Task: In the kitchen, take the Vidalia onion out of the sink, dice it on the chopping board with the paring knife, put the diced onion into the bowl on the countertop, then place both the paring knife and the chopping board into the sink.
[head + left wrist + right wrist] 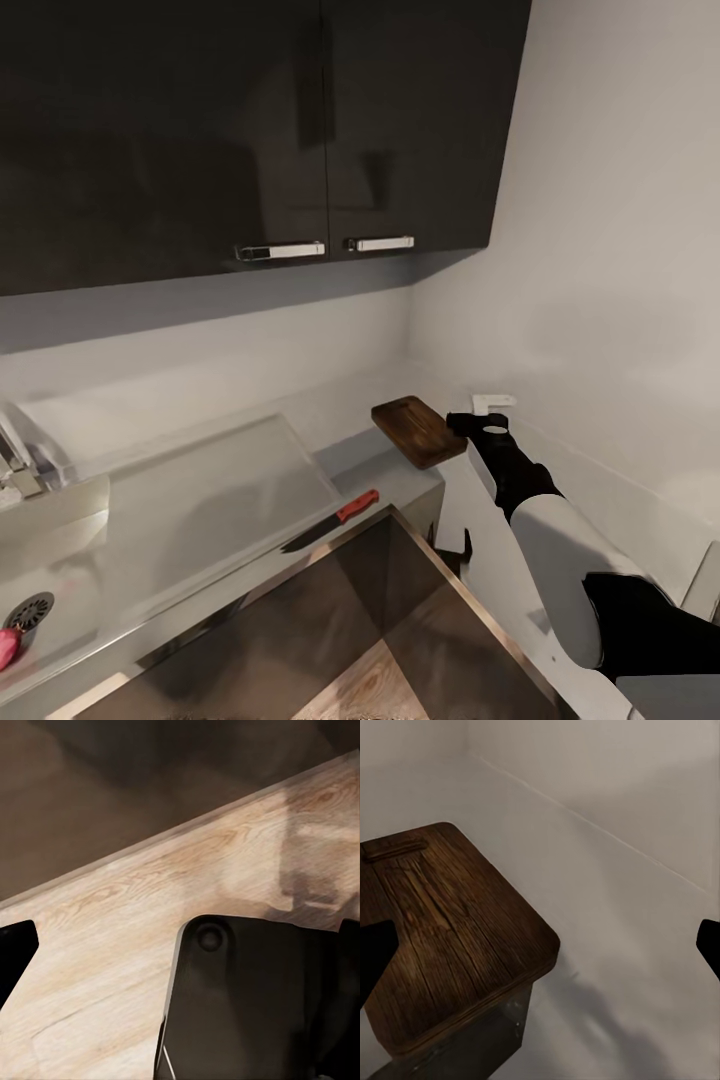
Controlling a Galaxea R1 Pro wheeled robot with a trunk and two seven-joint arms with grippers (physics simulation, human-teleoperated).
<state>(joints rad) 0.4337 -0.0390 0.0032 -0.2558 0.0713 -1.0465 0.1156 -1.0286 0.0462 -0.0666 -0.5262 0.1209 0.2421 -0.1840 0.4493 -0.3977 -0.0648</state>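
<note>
The chopping board lies at the far right end of the countertop, near the corner where the pale backsplash meets the side wall, one corner overhanging the counter's end. The right gripper sits just beside its right edge at about board height; in the right wrist view the two dark fingertips show at opposite edges of the picture, spread wide, with the board under one of them and nothing clasped between them. Whether that fingertip touches the wood cannot be told. The left gripper's fingers show as a dark tip over the light wood floor; how far they are parted cannot be told.

The board is a dark brown rectangular slab with rounded corners and clear lengthwise grain, and a raised strip or slot shows near its far short end. The paring knife lies flat on the countertop near the front edge, well apart from the board, its red handle toward the board and its dark pointed blade toward the sink. The sink's flat brushed-steel drainboard spreads left of the knife, with a round drain in the basin and a pinkish object at the picture's edge. Glossy black upper cabinets with chrome bar handles hang above.
</note>
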